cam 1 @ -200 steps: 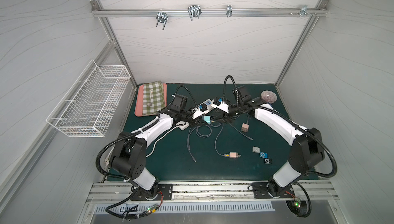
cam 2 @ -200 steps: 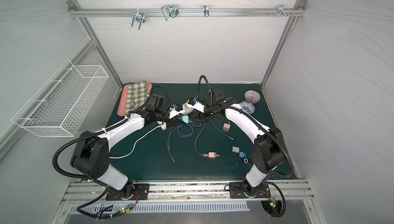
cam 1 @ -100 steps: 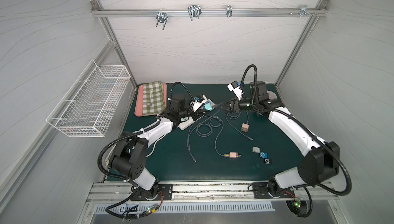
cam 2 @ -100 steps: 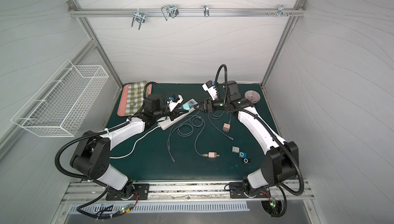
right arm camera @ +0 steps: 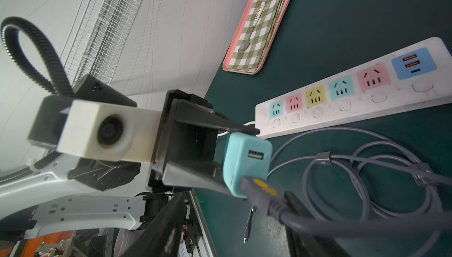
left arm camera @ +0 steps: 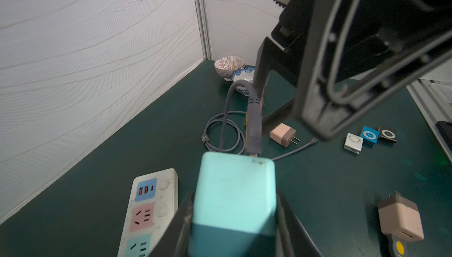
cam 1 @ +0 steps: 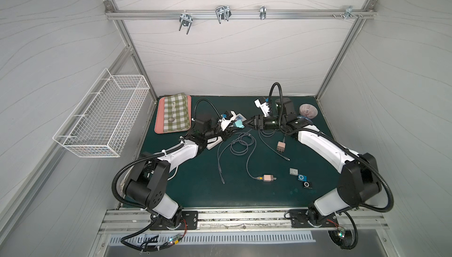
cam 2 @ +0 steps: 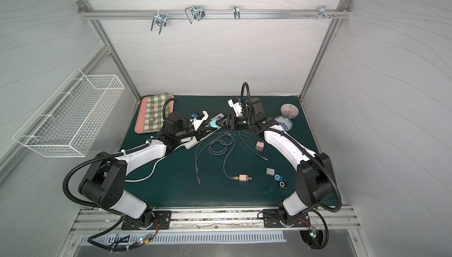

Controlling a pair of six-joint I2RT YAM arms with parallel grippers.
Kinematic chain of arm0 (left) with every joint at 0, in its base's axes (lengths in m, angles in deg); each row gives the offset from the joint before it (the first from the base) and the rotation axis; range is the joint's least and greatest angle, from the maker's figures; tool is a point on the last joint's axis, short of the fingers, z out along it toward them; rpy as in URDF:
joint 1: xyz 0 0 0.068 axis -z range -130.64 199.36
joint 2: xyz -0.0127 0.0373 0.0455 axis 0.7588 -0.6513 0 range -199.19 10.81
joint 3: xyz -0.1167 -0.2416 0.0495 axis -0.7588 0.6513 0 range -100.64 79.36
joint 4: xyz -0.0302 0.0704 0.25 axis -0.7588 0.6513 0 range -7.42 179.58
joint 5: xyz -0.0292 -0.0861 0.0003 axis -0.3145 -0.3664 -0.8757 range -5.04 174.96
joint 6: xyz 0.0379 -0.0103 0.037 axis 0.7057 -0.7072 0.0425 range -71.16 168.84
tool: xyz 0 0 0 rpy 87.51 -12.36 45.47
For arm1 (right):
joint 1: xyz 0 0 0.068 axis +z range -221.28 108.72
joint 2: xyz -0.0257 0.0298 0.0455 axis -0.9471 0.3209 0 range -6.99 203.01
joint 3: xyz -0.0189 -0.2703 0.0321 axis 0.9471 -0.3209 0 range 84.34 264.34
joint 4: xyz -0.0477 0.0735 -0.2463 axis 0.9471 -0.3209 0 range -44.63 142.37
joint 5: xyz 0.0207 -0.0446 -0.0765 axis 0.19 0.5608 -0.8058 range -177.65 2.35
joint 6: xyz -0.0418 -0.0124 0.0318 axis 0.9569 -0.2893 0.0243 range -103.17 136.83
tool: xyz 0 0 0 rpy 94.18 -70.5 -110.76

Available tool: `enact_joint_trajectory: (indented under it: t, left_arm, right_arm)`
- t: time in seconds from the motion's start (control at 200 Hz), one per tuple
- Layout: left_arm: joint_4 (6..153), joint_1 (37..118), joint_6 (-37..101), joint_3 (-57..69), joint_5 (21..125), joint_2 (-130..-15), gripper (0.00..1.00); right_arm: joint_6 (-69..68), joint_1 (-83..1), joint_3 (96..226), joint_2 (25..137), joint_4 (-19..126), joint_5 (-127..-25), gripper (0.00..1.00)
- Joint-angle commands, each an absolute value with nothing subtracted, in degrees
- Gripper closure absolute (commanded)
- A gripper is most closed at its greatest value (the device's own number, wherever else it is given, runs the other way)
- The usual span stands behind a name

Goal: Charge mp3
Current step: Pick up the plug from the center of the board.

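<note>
left gripper [cam 1: 234, 126] clamps teal cube charger [right arm camera: 241, 162], likely light, rigid | stiff grey USB plug [right arm camera: 263, 189] at its 3 o'clock, housing suits pinching | right gripper [cam 1: 247, 124] grip unclear

Teal charging adapter [left arm camera: 234, 194]: cube-shaped, clamped between the jaws of the left gripper [left arm camera: 233, 221], raised above the mat [cam 1: 195, 189], USB port empty.
Grey cable [cam 1: 239, 143]: coiled on the mat. Its USB plug [right arm camera: 259, 192] touches the adapter's edge and is not seated.
Power strip [right arm camera: 354, 91]: white, 5 coloured sockets, all vacant.
3 mp3 players [cam 1: 302, 177]: silver, blue and black, clustered in a row, well apart from the strip.
</note>
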State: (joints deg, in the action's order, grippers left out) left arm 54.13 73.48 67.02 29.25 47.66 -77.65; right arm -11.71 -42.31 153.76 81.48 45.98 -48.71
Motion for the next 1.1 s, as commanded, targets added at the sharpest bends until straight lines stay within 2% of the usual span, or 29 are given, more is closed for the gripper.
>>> enact_joint_trajectory:
  t: [0.0, 0.29, 0.495, 0.58, 0.685, 0.795, 0.865, 0.975, 1.095]
  left_arm:
    - [48.4, 74.3, 67.1, 28.8, 48.4, -75.2, 0.94]
    - [47.5, 75.1, 66.8, 29.1, 49.1, -74.8, 0.94]
    - [48.5, 75.2, 67.7, 29.4, 49.8, -74.5, 0.93]
    - [49.2, 75.3, 68.2, 29.5, 50.0, -74.4, 0.91]
    - [49.7, 75.3, 68.8, 29.7, 51.1, -74.0, 0.84]
    - [50.5, 75.2, 69.6, 30.3, 53.5, -72.8, 0.66]
    - [53.0, 75.1, 70.8, 30.2, 55.7, -71.5, 0.59]
    - [56.4, 73.3, 69.7, 30.1, 56.9, -69.3, 0.52]
    - [57.0, 68.7, 63.5, 31.1, 55.8, -66.6, 0.50]
  right_arm:
    - [-14.3, -41.2, 154.2, 82.6, 49.8, -50.4, 0.38]
    - [-15.2, -39.9, 154.1, 83.4, 52.1, -51.4, 0.51]
    - [-15.3, -39.4, 154.9, 84.1, 51.8, -50.7, 0.75]
    - [-15.1, -39.2, 155.7, 84.5, 51.2, -50.5, 0.80]
    - [-14.4, -39.3, 156.6, 84.8, 50.3, -50.8, 0.83]
    - [-12.9, -39.3, 158.1, 85.5, 48.5, -51.5, 0.84]
    - [-11.3, -39.3, 159.7, 86.5, 46.8, -52.4, 0.84]
    - [-8.4, -39.8, 163.6, 89.4, 42.9, -53.2, 0.84]
    - [-6.5, -40.0, 166.9, 92.2, 41.0, -53.2, 0.84]
